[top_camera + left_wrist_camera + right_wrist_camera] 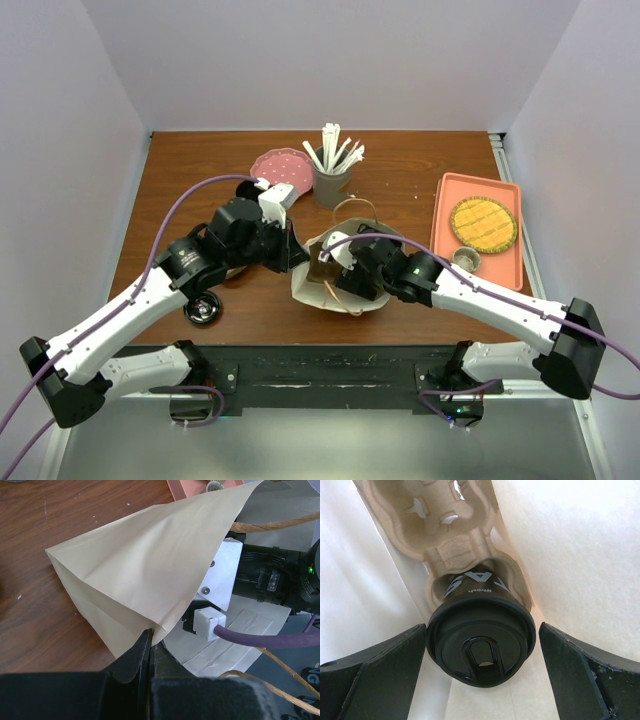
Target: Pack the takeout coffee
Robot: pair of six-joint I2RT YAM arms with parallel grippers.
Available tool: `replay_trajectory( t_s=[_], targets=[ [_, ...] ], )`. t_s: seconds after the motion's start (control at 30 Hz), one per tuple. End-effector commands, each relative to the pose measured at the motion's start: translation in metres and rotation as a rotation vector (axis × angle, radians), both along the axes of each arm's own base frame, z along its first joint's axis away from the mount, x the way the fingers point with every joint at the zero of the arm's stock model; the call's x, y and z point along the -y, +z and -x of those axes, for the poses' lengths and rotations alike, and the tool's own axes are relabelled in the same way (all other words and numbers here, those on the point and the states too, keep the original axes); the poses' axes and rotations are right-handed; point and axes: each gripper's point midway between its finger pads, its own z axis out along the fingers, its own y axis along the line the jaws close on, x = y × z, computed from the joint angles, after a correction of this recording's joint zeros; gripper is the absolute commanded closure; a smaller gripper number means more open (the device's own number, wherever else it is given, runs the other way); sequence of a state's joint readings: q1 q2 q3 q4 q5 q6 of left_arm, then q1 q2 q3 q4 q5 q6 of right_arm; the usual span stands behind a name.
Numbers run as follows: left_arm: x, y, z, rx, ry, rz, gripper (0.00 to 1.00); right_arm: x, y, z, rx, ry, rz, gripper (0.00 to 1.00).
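Observation:
The takeout coffee [480, 645], a black cup with white lettering and a black lid, sits in a pulp cup carrier [435, 520] inside the paper bag [570, 545]. My right gripper [482, 665] is open around the lid; both fingers are close to the lid's rim. In the top view the bag [305, 288] stands upright mid-table, and the right gripper [342, 275] reaches into its mouth, hiding the cup. My left gripper [149, 645] is shut on the bag's edge [150, 565] and holds the mouth up; it also shows in the top view [293, 255].
A loose black lid [203, 308] lies by the left arm. A pink plate [282, 167] and a cup of wooden stirrers [332, 172] stand behind the bag. An orange tray [445, 215] at the right holds a waffle [483, 222] and a small tin [466, 258].

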State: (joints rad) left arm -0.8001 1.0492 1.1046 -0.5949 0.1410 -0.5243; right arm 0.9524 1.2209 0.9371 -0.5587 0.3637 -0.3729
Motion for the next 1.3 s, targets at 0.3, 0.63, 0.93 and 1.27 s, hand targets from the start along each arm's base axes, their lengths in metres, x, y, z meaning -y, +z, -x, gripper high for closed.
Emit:
replay_trajectory(
  t_s=[0.3,0.63,0.93,1.27],
  targets=[
    [0.002,-0.003,0.010,-0.075,-0.020,-0.018,1.00,-0.010,0.038,-0.015,0.087,0.003,-0.100,0.01],
    [0.002,0.008,0.003,-0.103,0.027,-0.037,1.00,-0.008,0.039,-0.009,0.073,0.032,-0.096,0.05],
    [0.006,0.020,0.001,-0.112,0.033,-0.024,1.00,-0.013,0.040,0.000,0.043,0.089,-0.113,0.08],
    [0.004,0.014,0.005,-0.154,0.050,-0.030,1.00,-0.020,0.052,-0.002,0.047,0.096,-0.146,0.09]
  ],
)
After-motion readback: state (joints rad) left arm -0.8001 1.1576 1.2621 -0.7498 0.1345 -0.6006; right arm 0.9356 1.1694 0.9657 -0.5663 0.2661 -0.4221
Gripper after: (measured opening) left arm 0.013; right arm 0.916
